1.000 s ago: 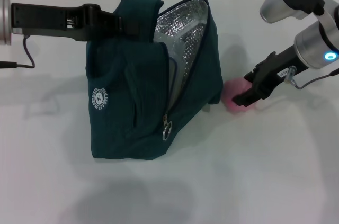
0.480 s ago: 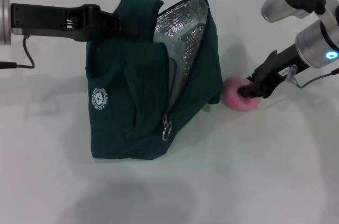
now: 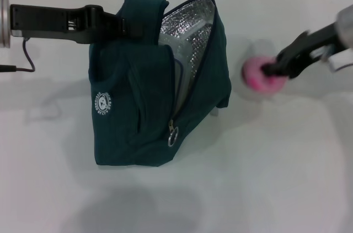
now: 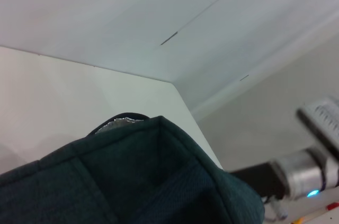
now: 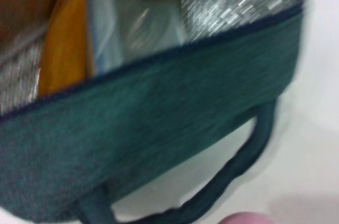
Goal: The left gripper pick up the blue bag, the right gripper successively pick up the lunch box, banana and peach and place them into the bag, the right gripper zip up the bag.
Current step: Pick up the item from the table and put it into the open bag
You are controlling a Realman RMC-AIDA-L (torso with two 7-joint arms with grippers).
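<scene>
Right now my right gripper (image 3: pixel 269 70) is clamped on the peach (image 3: pixel 256 74), a round pink ball, mid-right of frame, beside the open foil-lined blue bag (image 3: pixel 138 106); my left gripper (image 3: pixel 129 25) pinches its fabric.

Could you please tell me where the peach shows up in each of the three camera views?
Head view: peach right of the blue bag, in the right tool.
Left wrist view: not in it.
Right wrist view: pink sliver at the edge.
Shared landmark: the blue bag.
</scene>
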